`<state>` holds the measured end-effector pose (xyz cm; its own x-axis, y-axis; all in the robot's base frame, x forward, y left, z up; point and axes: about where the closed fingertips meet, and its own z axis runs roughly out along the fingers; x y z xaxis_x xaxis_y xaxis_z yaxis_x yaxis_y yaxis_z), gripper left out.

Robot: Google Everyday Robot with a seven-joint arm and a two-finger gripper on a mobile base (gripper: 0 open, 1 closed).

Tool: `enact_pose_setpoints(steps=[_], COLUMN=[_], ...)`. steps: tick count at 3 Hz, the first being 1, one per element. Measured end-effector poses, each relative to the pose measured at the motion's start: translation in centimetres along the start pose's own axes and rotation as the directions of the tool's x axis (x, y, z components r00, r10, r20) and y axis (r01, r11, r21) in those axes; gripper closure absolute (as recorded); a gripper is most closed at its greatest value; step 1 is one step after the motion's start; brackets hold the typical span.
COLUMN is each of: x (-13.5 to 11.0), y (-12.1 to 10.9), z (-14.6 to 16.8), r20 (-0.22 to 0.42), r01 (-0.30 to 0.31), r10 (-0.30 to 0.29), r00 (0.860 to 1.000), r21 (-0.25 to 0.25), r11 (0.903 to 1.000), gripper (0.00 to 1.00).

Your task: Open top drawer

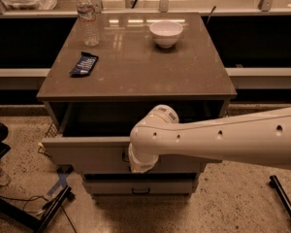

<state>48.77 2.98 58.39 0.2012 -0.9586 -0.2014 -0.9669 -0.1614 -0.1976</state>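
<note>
The top drawer (pixel 87 154) of the brown-topped cabinet (pixel 136 76) stands pulled out toward me. Its light-grey front is forward of the cabinet and its dark inside (pixel 111 120) shows behind it. My gripper (pixel 137 165) is at the middle of the drawer front, at the small dark handle (pixel 124 155). The white wrist and arm (pixel 218 140) reach in from the right and cover most of it. A lower drawer (pixel 140 188) with a similar handle sits shut below.
On the cabinet top stand a water bottle (pixel 88 18), a white bowl (pixel 166 33) and a dark snack packet (pixel 83 64). A black stand's legs (pixel 39 212) lie on the floor at left. A black pole (pixel 285 203) is at the right.
</note>
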Motion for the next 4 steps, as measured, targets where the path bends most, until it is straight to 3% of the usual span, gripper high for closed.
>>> enact_pose_setpoints(steps=[1, 2, 4], x=[0.0, 0.6, 1.0], y=[0.0, 1.8, 2.9], z=[0.0, -1.1, -1.8], r20=[0.000, -0.001, -0.005], r01=[0.000, -0.022, -0.038], r10=[0.000, 0.022, 0.038], r00=[1.000, 1.000, 0.999], r21=[0.000, 0.022, 0.038], r11=[1.0000, 0.9995, 0.9986], gripper=[1.00, 1.00, 1.00])
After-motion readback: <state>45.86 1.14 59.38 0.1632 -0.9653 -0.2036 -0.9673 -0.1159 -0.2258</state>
